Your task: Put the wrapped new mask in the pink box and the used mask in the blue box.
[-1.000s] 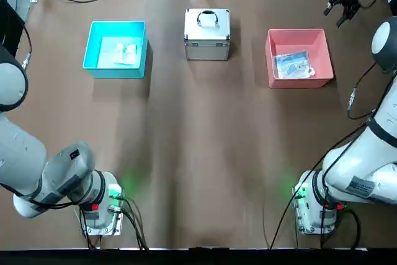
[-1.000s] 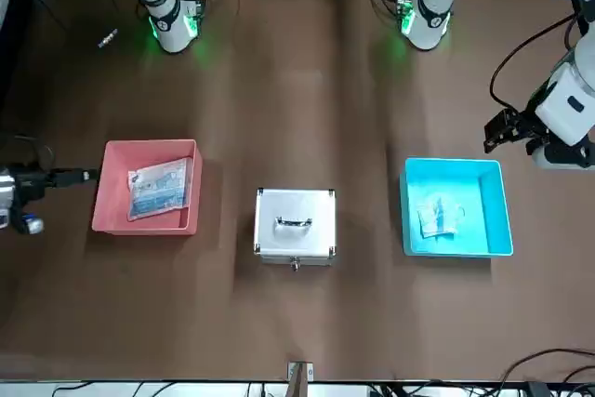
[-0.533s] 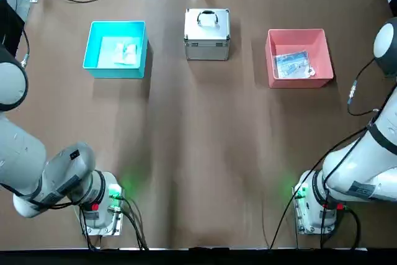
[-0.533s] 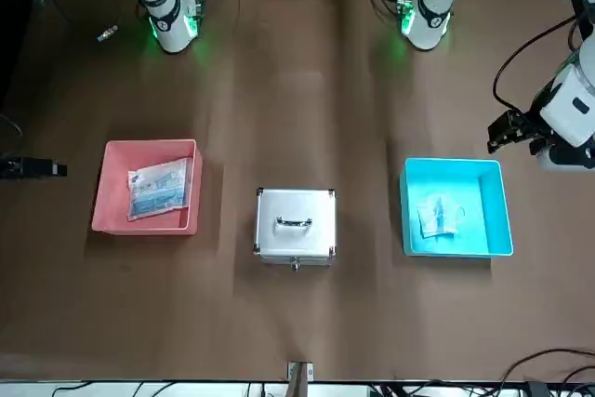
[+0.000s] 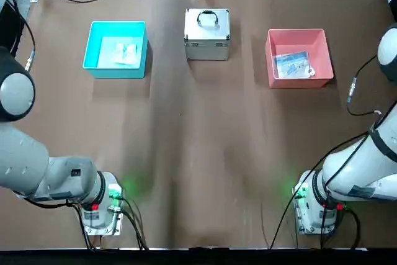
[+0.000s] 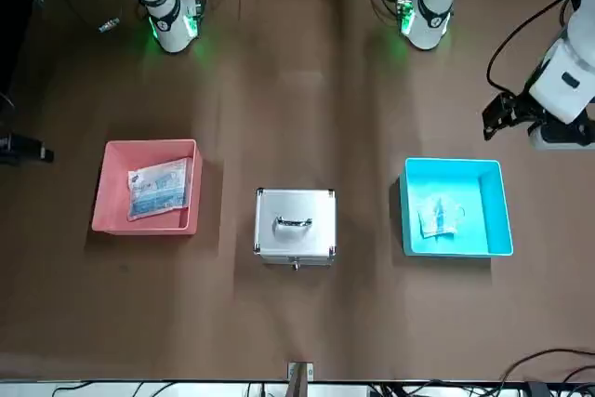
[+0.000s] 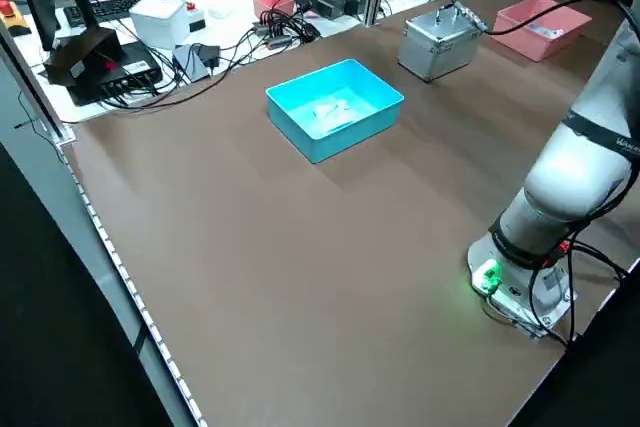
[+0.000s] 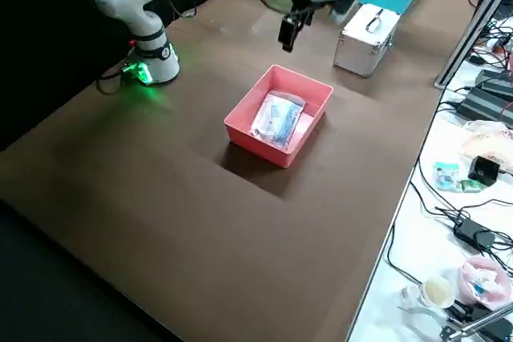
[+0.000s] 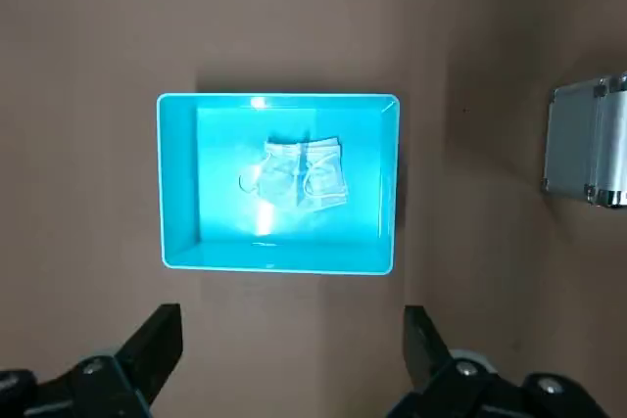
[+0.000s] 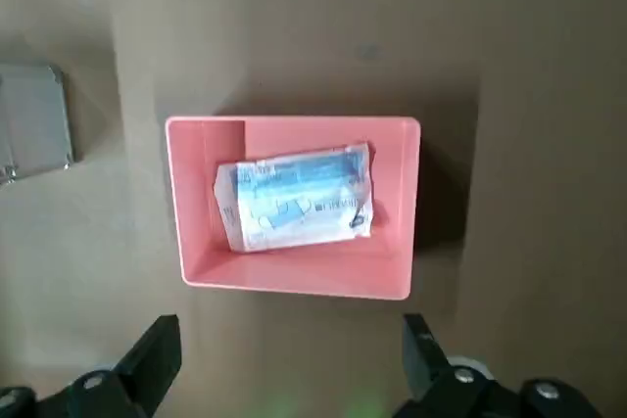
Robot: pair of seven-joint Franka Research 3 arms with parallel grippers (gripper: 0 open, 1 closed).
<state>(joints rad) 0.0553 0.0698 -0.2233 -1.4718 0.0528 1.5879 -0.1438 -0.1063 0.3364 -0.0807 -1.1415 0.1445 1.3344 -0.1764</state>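
The wrapped new mask [image 5: 291, 64] lies flat inside the pink box [image 5: 322, 54], and the right wrist view shows that packet [image 10: 297, 197] in the pink box [image 10: 294, 276] from high above. The used mask [image 5: 126, 52] rests as a small wad in the blue box [image 5: 96, 48]; the left wrist view has the same wad [image 9: 297, 174] in the blue box [image 9: 278, 259]. My left gripper [image 9: 291, 318] hangs open and empty high over the blue box's near side [image 6: 502, 116]. My right gripper [image 10: 291, 325] is open and empty, high beside the pink box [image 6: 23, 148].
A silver metal case [image 5: 207, 33] with a handle stands closed between the two boxes. Cables and equipment crowd the bench beyond the table's far edge [image 7: 200, 52]. The arm bases [image 5: 99, 209] [image 5: 316, 206] sit at the near edge.
The right gripper has climbed away from the pink box and left the top view. The left gripper has drawn back a little toward the robot. Both masks stay put.
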